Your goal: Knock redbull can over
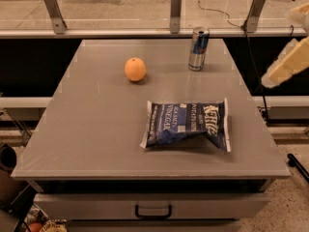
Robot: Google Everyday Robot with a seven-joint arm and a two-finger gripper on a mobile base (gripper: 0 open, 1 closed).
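Note:
The redbull can [198, 49] stands upright near the far right corner of the grey table [96, 129]; it is silver and blue with a small red mark. My gripper [285, 65] is a pale cream shape at the right edge of the camera view. It hovers beyond the table's right edge, to the right of the can and a little nearer to me, well apart from it.
An orange [135, 69] lies left of the can. A dark blue chip bag [188, 124] lies flat in the middle right of the table. A railing with metal posts [176, 6] runs behind the table. A drawer handle [153, 210] sits below the front edge.

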